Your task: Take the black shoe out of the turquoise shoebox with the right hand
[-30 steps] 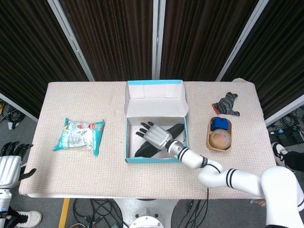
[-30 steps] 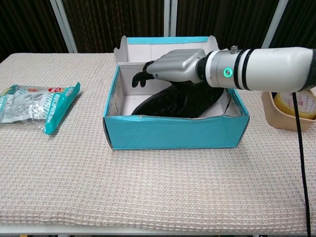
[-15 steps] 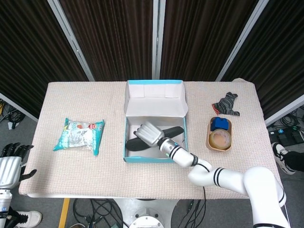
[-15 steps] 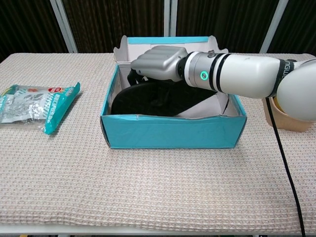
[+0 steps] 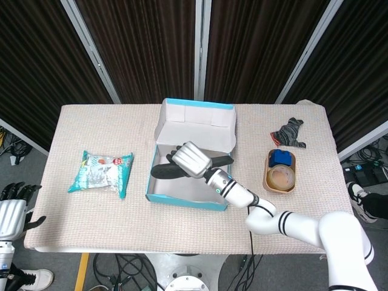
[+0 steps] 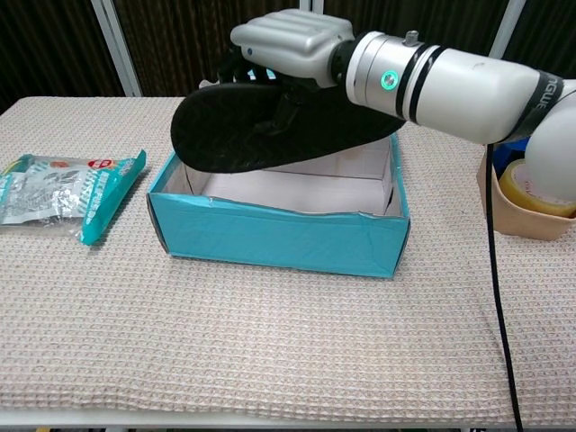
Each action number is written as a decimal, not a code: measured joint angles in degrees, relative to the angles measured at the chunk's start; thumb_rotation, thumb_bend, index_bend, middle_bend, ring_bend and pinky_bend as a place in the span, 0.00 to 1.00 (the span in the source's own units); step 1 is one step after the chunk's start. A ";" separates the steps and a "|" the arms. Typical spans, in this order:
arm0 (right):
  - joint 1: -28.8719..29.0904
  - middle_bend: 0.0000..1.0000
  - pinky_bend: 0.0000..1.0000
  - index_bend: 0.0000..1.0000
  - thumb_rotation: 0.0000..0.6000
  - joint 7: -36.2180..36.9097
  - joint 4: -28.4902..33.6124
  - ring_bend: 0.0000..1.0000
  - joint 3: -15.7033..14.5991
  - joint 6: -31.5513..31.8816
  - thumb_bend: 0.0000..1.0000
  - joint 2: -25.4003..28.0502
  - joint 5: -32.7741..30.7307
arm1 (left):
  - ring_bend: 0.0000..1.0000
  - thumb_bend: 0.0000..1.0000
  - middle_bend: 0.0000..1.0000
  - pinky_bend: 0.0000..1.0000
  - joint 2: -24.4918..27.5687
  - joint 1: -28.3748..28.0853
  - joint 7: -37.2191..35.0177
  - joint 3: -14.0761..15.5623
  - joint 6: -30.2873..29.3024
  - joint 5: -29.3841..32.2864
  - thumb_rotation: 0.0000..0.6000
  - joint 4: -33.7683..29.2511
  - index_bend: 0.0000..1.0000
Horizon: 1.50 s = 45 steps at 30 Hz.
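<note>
My right hand [image 5: 191, 160] [image 6: 286, 40] grips the black shoe [image 5: 165, 171] [image 6: 270, 127] from above and holds it in the air over the turquoise shoebox [image 5: 177, 200] [image 6: 279, 234]. The shoe's sole faces the chest view, toe to the left. The box sits skewed on the table, its white inside bare and its lid [image 5: 197, 126] standing up at the back. My left hand [image 5: 14, 212] hangs off the table's left edge at the lower left of the head view, fingers spread and holding nothing.
A snack packet [image 5: 101, 172] [image 6: 65, 192] lies on the left of the beige cloth. On the right, a tan bowl [image 5: 280, 171] [image 6: 528, 205] holds a tape roll and a blue item. A small dark striped thing [image 5: 289, 133] lies behind it.
My right hand closed on the shoe and lifted it up out of the box. The box was dragged left and twisted on the cloth.
</note>
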<state>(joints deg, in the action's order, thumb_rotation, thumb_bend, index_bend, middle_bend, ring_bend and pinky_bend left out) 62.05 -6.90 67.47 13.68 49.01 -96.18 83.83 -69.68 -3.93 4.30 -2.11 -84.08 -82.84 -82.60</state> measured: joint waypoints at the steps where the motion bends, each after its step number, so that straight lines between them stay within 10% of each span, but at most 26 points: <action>1: -0.32 0.69 0.66 0.91 1.00 0.09 0.90 0.53 0.04 0.49 0.40 0.93 0.08 | 0.15 0.00 0.26 0.14 -0.01 -0.01 -0.04 -0.02 0.00 -0.01 1.00 0.03 0.25; 10: -8.17 0.69 0.66 0.90 1.00 2.54 9.27 0.53 -0.97 10.63 0.40 13.11 1.71 | 0.15 0.00 0.26 0.14 -0.25 -0.06 -0.54 -0.09 -0.22 -0.41 1.00 0.40 0.25; 24: -15.13 0.67 0.58 0.86 1.00 20.78 5.46 0.53 -16.57 26.96 0.35 22.36 25.69 | 0.15 0.00 0.26 0.14 1.11 0.35 3.14 -0.10 -1.86 -1.18 1.00 -3.92 0.25; 40: -15.79 0.48 0.32 0.72 1.00 18.35 -14.89 0.28 -22.82 34.51 0.11 16.76 38.52 | 0.15 0.00 0.26 0.14 2.93 0.35 8.08 -0.13 -2.85 -2.00 1.00 -9.67 0.25; 45: -15.17 0.26 0.13 0.44 1.00 19.57 -24.26 0.08 -23.09 38.13 0.08 12.22 39.60 | 0.15 0.00 0.26 0.14 3.55 0.63 8.77 -0.15 -3.30 -1.96 1.00 -10.74 0.25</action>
<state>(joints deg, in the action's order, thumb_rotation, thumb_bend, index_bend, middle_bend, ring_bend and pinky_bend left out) 46.88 12.67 43.21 -9.42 87.14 -83.97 123.43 -66.13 -3.31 13.07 -2.26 -87.39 -84.81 -93.33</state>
